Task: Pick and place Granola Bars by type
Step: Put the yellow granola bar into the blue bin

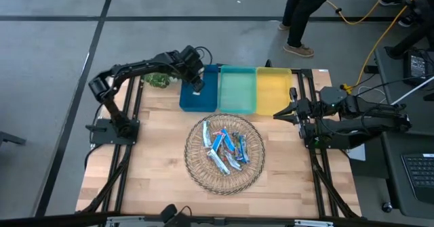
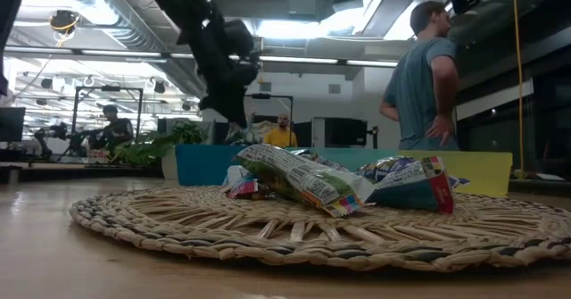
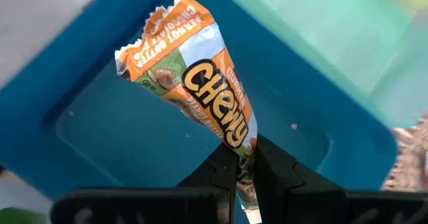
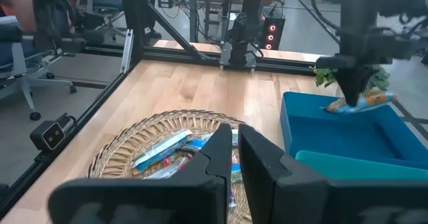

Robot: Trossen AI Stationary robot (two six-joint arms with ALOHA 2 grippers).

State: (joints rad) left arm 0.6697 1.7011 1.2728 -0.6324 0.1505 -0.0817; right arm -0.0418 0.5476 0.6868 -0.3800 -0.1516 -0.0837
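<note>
Orange Chewy bar hangs over blue bin, pinched at one end by left gripper, likely for release there. Remaining bars on woven mat. Right gripper waits, fingers nearly together, empty.

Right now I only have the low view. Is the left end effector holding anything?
Observer: Yes, the left end effector is shut on an orange Chewy granola bar.
Operator: Where is it hanging?
Observer: Over the blue bin.
Operator: And the right arm?
Observer: The right end effector waits beside the yellow bin, off the woven mat.
</note>
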